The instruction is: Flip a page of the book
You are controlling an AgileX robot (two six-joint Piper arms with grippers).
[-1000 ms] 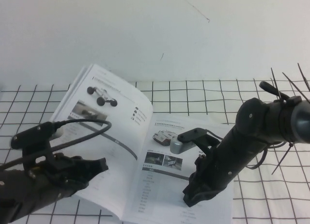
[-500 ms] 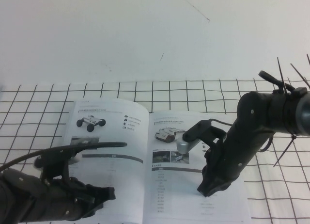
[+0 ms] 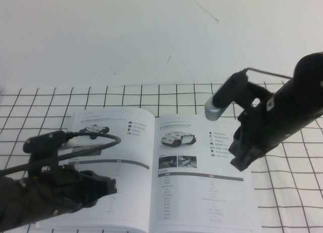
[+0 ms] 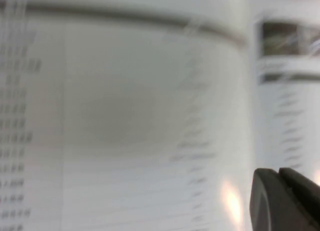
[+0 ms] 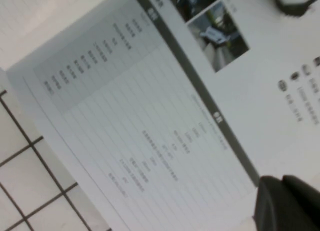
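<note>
Left claw (image 3: pixel 103 186): hovering low over the left page, fingers apparently pressed together; book (image 3: pixel 166 162): lying open and flat on the gridded bench (image 3: pixel 282 192); right claw (image 3: pixel 242 160): hanging raised above the right page's outer edge, open or closed — cannot tell

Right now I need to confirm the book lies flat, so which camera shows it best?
The high view: the whole open book lies flat, left end effector over its left page, right end effector above its right edge. Wrist views show page close-ups.
</note>
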